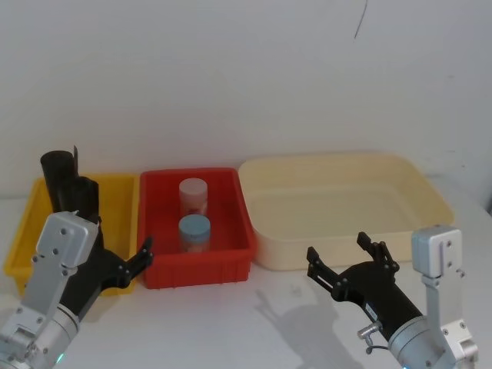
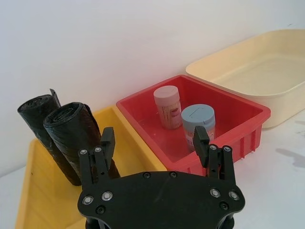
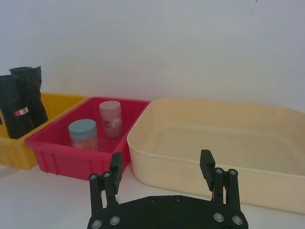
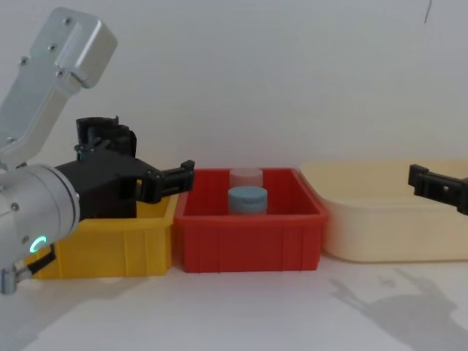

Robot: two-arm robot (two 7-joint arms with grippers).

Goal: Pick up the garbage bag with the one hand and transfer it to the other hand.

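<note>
Now the upright garbage bag (image 2: 71, 138) is standing ahead-left of the gaping left gripper (image 2: 153, 136); the right gripper (image 1: 337, 247) is gaping farther off.

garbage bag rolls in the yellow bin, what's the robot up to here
The left gripper is open and poised near the front of the yellow bin, pointed toward the garbage bag. The bag stands upright in the bin beside a slimmer black roll. The gripper is not touching the bag yet. The right gripper hangs open and empty in front of the cream tub. No pickup or handover has happened.
</note>
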